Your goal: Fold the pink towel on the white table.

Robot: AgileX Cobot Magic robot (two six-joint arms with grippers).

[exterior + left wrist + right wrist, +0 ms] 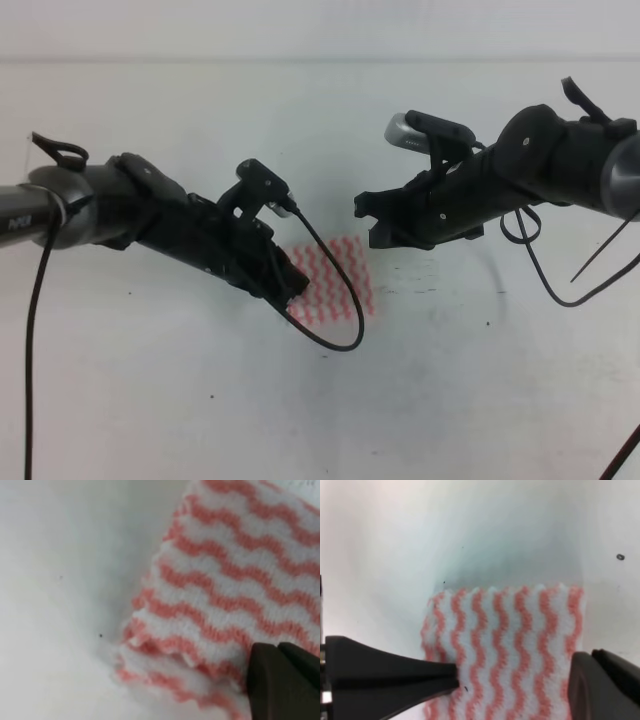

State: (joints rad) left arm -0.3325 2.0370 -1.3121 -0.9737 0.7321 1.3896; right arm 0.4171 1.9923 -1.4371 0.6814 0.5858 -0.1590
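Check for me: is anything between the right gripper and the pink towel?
Nothing visible. In the right wrist view the right gripper hangs open over the pink towel, its fingers to either side. Only bare white table surrounds it. The left gripper is at the towel's opposite edge.

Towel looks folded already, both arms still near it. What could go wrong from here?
1. The left gripper sits low at the pink towel's left edge, where stacked layers show; pulling away could drag them open.
2. The left arm's cable loop hangs over the towel and might snag it.
3. The right gripper's fingers straddle the towel; closing might bunch it.
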